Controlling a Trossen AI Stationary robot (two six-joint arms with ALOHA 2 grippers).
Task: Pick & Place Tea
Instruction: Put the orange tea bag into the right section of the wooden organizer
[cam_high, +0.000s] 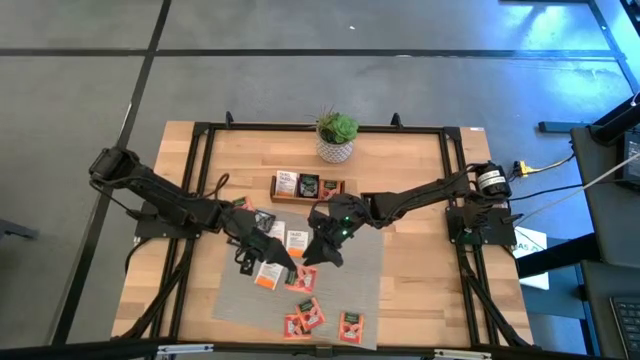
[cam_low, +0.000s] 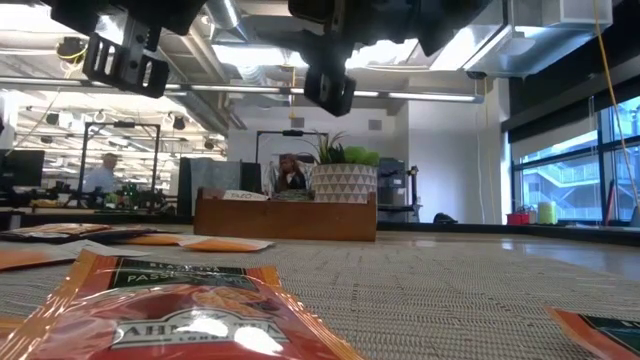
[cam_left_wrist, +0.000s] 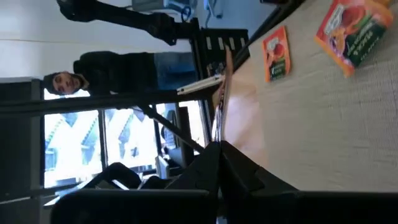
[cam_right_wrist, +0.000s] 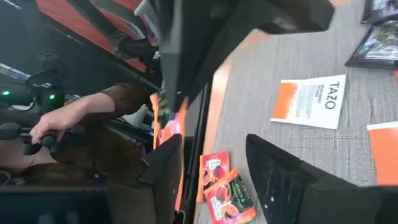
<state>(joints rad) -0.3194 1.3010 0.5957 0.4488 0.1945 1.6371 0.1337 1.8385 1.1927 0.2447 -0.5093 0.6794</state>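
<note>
Several tea packets lie flat on the grey ribbed mat (cam_high: 360, 265): three white-and-orange ones (cam_right_wrist: 309, 102), orange-red ones (cam_high: 305, 317) (cam_high: 351, 326) (cam_left_wrist: 277, 53), and dark ones (cam_right_wrist: 379, 46). My left gripper (cam_left_wrist: 219, 152) (cam_high: 283, 258) hangs above the mat's middle, shut on an orange-red tea packet (cam_left_wrist: 219, 99) seen edge-on. My right gripper (cam_right_wrist: 211, 146) (cam_high: 322, 250) faces it from the right, open. The held packet (cam_right_wrist: 166, 121) stands close beside one of the right gripper's fingers (cam_right_wrist: 165, 165). My left gripper pinches one edge of the orange-red packet (cam_left_wrist: 217, 138) between its two shut fingers. The packet sticks out past the fingertips, edge-on and clear of the mat. My right gripper: I cannot tell whether its finger touches the packet.
A long wooden tray (cam_high: 308, 186) holding packets stands at the far side, with a potted plant (cam_high: 337, 135) behind it. A person (cam_left_wrist: 112, 71) is beyond the table, and a hand (cam_right_wrist: 62, 121) shows off the table's edge. Bare wood lies right of the mat.
</note>
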